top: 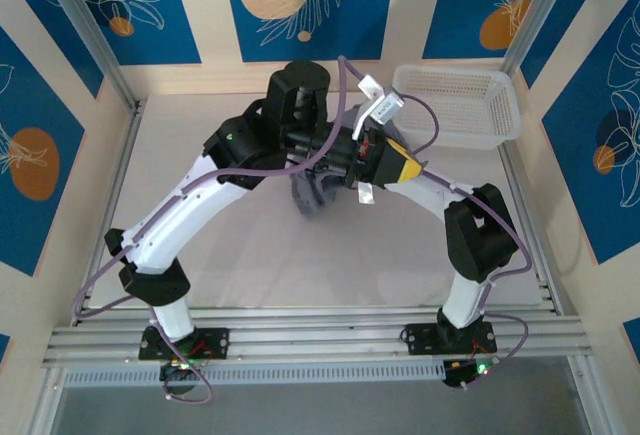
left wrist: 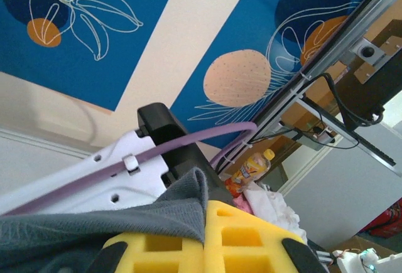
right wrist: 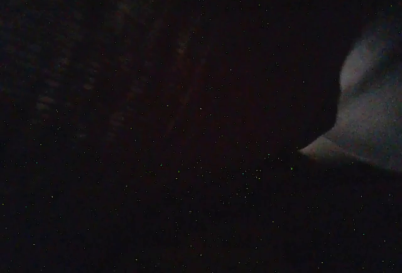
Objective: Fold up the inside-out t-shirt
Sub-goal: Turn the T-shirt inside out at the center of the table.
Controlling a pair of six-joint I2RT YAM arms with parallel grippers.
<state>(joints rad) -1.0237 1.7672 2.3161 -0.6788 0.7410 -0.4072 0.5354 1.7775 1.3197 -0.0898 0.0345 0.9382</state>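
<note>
The inside-out t-shirt [top: 314, 198] hangs as a bunched slate-grey clump above the middle of the table, where both wrists meet. My left gripper [left wrist: 210, 226] is shut on a fold of the shirt [left wrist: 157, 207], which sticks up between its yellow foam pads [left wrist: 251, 235]. From above, those yellow pads [top: 397, 162] point to the right, over the right forearm. My right gripper is buried in the cloth. Its view is almost black, with a pale patch [right wrist: 370, 116] at the right edge. Its jaws are shut, and I cannot tell what they hold.
A white plastic basket [top: 500, 90] stands at the back right corner, with nothing in it. The pale table [top: 200, 135] is fenced by aluminium posts [top: 85, 30] and rails. The arms' elbows rise at the left [top: 235, 145] and right [top: 480, 235].
</note>
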